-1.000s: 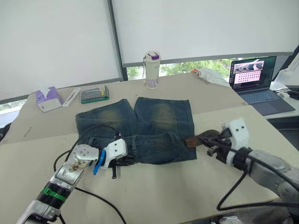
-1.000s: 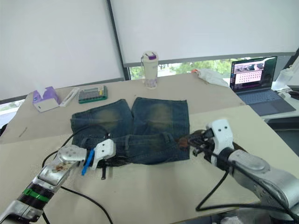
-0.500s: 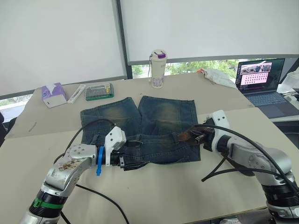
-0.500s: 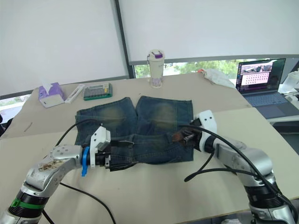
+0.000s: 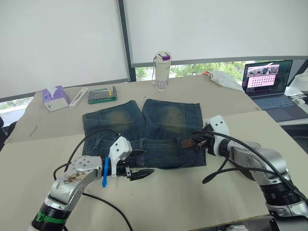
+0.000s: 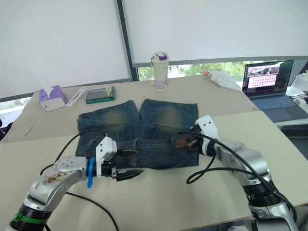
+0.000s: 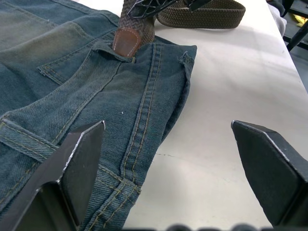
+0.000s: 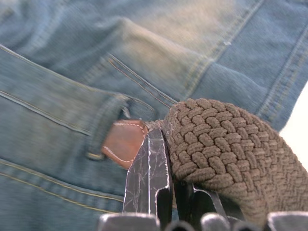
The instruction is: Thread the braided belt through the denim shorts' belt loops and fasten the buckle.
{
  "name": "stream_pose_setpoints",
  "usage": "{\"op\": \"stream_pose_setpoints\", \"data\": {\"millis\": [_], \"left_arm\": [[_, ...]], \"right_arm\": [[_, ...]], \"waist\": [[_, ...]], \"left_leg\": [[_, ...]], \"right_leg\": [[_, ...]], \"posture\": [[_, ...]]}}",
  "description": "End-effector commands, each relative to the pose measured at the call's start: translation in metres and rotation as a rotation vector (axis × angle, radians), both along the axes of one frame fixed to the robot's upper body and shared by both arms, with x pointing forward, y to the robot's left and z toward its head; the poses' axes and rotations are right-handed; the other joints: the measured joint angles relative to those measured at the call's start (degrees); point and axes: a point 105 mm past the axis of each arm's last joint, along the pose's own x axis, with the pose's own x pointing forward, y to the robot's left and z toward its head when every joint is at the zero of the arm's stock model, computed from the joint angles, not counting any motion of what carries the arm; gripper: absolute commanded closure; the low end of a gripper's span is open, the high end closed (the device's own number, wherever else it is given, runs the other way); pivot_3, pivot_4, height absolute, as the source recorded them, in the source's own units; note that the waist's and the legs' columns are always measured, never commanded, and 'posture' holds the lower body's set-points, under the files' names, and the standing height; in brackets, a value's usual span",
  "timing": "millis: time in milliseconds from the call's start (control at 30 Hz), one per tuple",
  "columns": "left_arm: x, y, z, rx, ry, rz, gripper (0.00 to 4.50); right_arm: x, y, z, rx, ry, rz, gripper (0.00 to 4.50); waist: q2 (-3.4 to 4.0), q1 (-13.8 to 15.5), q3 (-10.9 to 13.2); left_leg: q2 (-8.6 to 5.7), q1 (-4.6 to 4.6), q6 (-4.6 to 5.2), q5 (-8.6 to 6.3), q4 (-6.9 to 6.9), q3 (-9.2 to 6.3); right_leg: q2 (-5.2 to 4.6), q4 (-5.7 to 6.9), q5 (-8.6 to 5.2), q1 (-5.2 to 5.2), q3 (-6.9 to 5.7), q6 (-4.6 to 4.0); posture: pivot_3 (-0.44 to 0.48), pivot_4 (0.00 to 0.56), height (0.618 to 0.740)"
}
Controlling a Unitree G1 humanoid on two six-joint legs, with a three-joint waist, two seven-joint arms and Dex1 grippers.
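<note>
My right hand pinches the braided belt, leather tip at 1 belt loop, long axis along the waistband; left hand spread nearby

Bare table lies open beside denim shorts.
</note>
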Motion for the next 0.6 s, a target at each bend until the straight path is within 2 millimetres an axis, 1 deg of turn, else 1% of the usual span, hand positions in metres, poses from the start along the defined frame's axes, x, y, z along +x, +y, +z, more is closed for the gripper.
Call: {"op": "stream_pose_setpoints", "data": {"millis": [33, 133, 233, 433, 600], "left_arm": [[0.0, -0.002, 0.006, 0.002, -0.047, -0.008, 0.03], [0.0, -0.001, 0.005, 0.006, -0.046, -0.006, 0.03], [0.0, 0.0, 0.004, 0.007, -0.045, -0.004, 0.03], [0.001, -0.001, 0.004, 0.004, -0.044, -0.005, 0.03], [0.002, -0.003, 0.005, -0.026, -0.023, 0.012, 0.03]], "right_arm": [[0.002, -0.003, 0.011, -0.056, -0.053, 0.01, 4.5], [0.0, -0.006, 0.01, -0.093, -0.058, 0.005, 4.5], [0.002, -0.008, 0.01, -0.086, -0.059, -0.005, 4.5], [0.005, 0.002, 0.008, -0.015, -0.043, -0.001, 4.5], [0.009, 0.02, 0.007, 0.161, 0.015, 0.009, 4.5]], "waist": [[0.0, 0.07, 0.0], [0.0, 0.1, 0.0], [0.0, 0.11, 0.0], [0.0, -0.08, 0.0], [0.02, -0.39, -0.01]], "left_leg": [[-0.01, 0.0, -0.01, 0.0, 0.0, -0.01], [-0.02, 0.0, 0.0, 0.0, 0.0, -0.01], [-0.02, 0.0, -0.01, 0.0, 0.0, -0.01], [0.0, 0.0, -0.01, 0.01, 0.0, -0.01], [0.01, 0.01, -0.01, 0.01, 0.0, -0.01]], "right_leg": [[0.0, 0.0, 0.0, 0.0, -0.01, 0.0], [-0.02, 0.0, 0.0, 0.02, -0.01, 0.0], [-0.01, 0.0, 0.0, 0.02, -0.01, 0.0], [0.0, 0.01, 0.0, 0.01, 0.0, -0.01], [0.01, 0.01, 0.02, 0.0, 0.0, -0.03]], "posture": [[0.0, 0.15, 0.74], [0.0, 0.15, 0.74], [0.0, 0.15, 0.74], [0.0, 0.15, 0.74], [0.0, 0.15, 0.74]]}}
